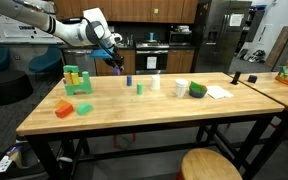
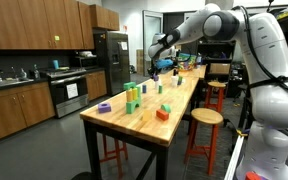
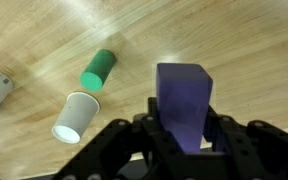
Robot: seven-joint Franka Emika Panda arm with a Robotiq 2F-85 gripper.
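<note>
The hand (image 3: 182, 140) squeezes a purple block (image 3: 184, 95), up in the air over the wooden surface (image 3: 44, 30). Looks like carrying; setting down needs room away from the white cup (image 3: 74, 115).

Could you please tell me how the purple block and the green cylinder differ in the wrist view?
The purple block is square-edged; the green cylinder is round. The purple block is clamped between the fingers, off the table; the green cylinder rests on it, free. Both are plain, solid-coloured pieces.
</note>
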